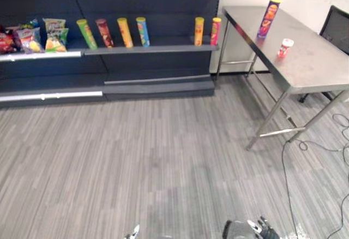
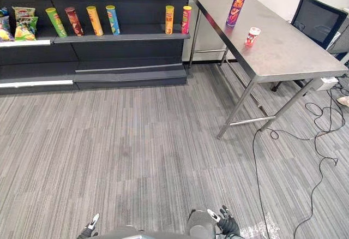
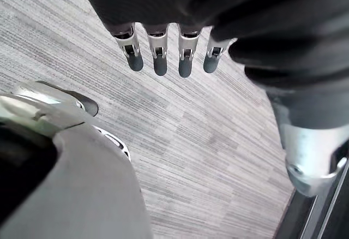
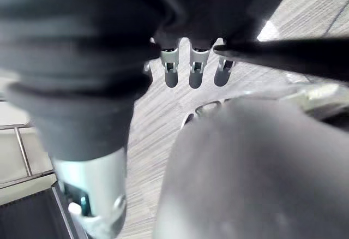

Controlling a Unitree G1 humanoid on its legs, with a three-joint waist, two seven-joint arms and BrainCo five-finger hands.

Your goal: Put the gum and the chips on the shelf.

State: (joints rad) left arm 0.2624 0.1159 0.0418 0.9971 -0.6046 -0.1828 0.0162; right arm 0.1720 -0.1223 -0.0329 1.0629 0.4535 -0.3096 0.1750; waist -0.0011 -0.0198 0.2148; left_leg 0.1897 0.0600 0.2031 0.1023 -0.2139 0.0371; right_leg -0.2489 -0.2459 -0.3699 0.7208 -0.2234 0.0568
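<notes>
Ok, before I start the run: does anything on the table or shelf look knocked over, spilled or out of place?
Nothing stands out. The chips can and the gum tub stand upright on the table, apart. The cans on the shelf stand in a row, nothing spilled.

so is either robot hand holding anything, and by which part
Nothing is held: left robot hand and right robot hand show straight, empty fingers. Chips and gum stand on the table.

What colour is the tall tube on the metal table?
The tube is purple with a yellow lid; clearest in right eye view.
</notes>
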